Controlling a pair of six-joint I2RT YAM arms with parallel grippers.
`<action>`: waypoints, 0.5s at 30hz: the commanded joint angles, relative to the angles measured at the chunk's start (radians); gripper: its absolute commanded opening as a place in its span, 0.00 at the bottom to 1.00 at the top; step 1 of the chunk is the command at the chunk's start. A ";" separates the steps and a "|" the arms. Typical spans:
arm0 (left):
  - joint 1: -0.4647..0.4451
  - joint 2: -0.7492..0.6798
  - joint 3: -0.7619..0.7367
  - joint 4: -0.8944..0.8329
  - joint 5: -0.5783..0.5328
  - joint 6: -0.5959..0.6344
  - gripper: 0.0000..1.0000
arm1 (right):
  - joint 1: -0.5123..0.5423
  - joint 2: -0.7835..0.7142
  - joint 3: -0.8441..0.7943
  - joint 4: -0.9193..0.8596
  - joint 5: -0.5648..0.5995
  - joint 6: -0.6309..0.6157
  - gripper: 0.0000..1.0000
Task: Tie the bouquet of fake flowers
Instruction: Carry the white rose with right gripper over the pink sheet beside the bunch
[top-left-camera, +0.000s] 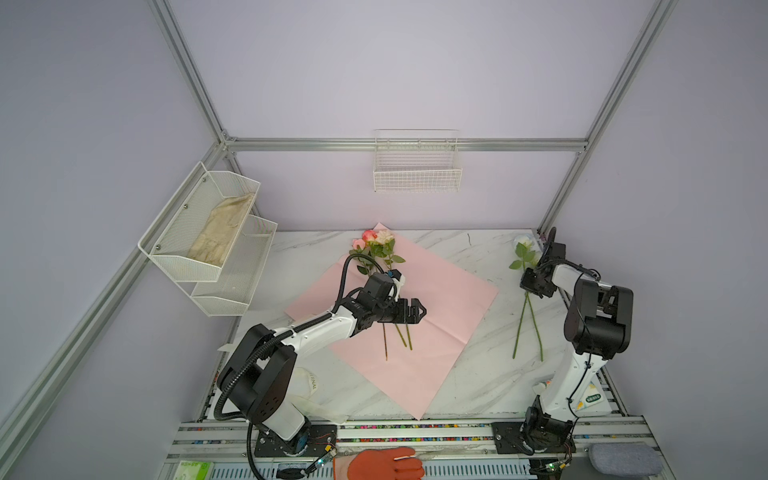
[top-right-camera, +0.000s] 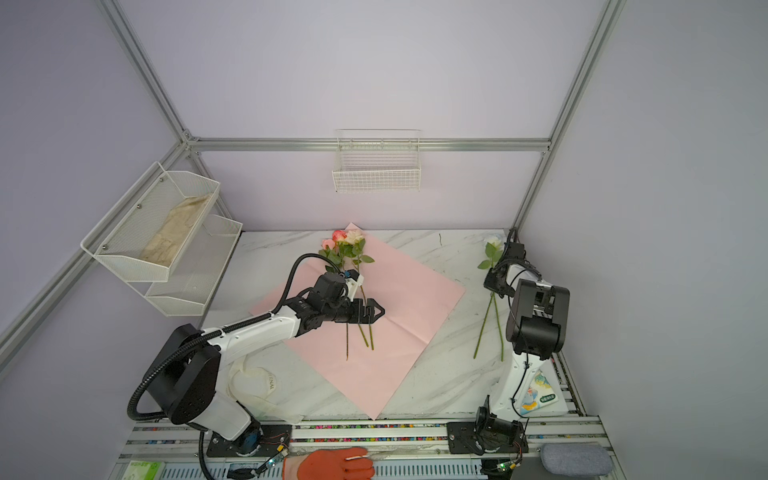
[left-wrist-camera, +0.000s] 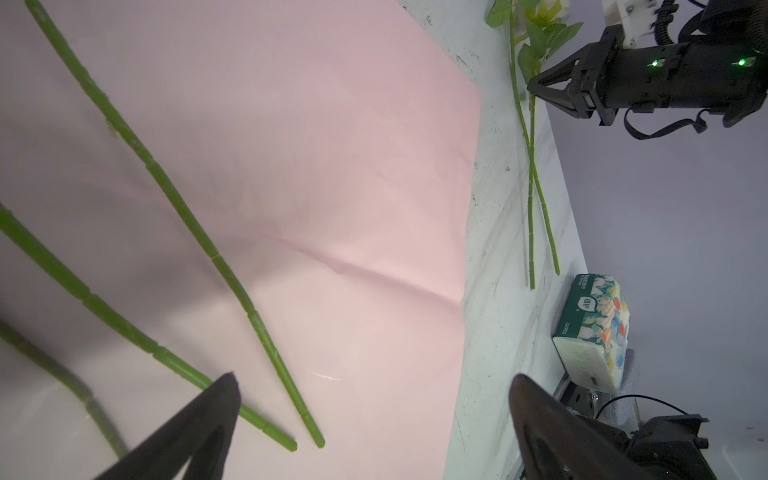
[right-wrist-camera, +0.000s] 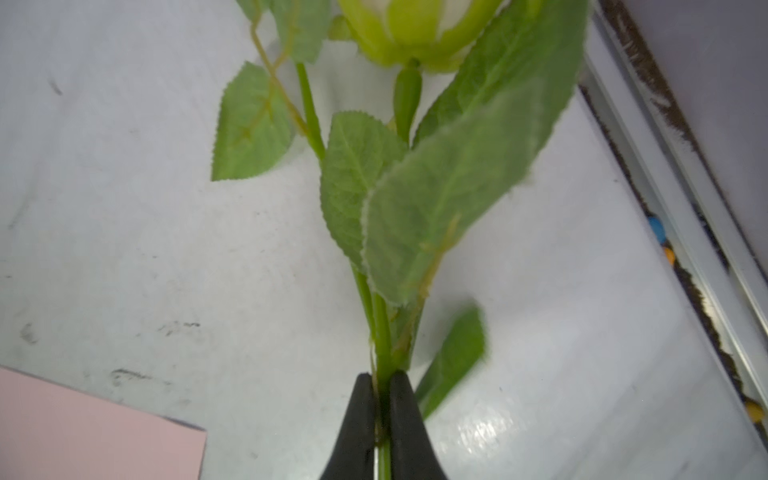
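A pink sheet of wrapping paper (top-left-camera: 440, 299) (top-right-camera: 411, 299) (left-wrist-camera: 353, 166) lies flat on the marble table. Three fake flowers (top-left-camera: 376, 241) (top-right-camera: 345, 241), pink, coral and cream roses, lie on it, and their green stems (left-wrist-camera: 232, 282) point to the front. My left gripper (top-left-camera: 422, 311) (top-right-camera: 380, 311) (left-wrist-camera: 374, 377) hovers over those stems, open and holding nothing. Near the table's right edge lie two more fake flowers, one a white rose (top-left-camera: 523, 245) (top-right-camera: 492, 243) (right-wrist-camera: 419, 33). My right gripper (top-left-camera: 528, 286) (top-right-camera: 492, 286) (left-wrist-camera: 532, 87) (right-wrist-camera: 380, 380) is shut on one of their stems just below the leaves.
A cream lettered ribbon (top-left-camera: 311, 384) (top-right-camera: 266, 382) lies under the left arm. Mesh shelves (top-left-camera: 208, 232) hang on the left wall and a wire basket (top-left-camera: 417, 174) on the back wall. A tissue pack (left-wrist-camera: 594, 328) lies front right. An orange glove (top-left-camera: 382, 463) rests at the front rail.
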 joint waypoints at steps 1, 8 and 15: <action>-0.001 -0.018 0.085 0.003 -0.006 0.029 1.00 | 0.046 -0.077 -0.008 -0.046 -0.009 -0.034 0.11; 0.000 -0.024 0.083 -0.001 -0.010 0.034 1.00 | 0.144 -0.108 -0.010 -0.085 0.184 -0.057 0.11; 0.007 -0.124 0.046 -0.060 -0.182 0.033 1.00 | 0.274 -0.201 -0.021 -0.020 -0.080 0.010 0.08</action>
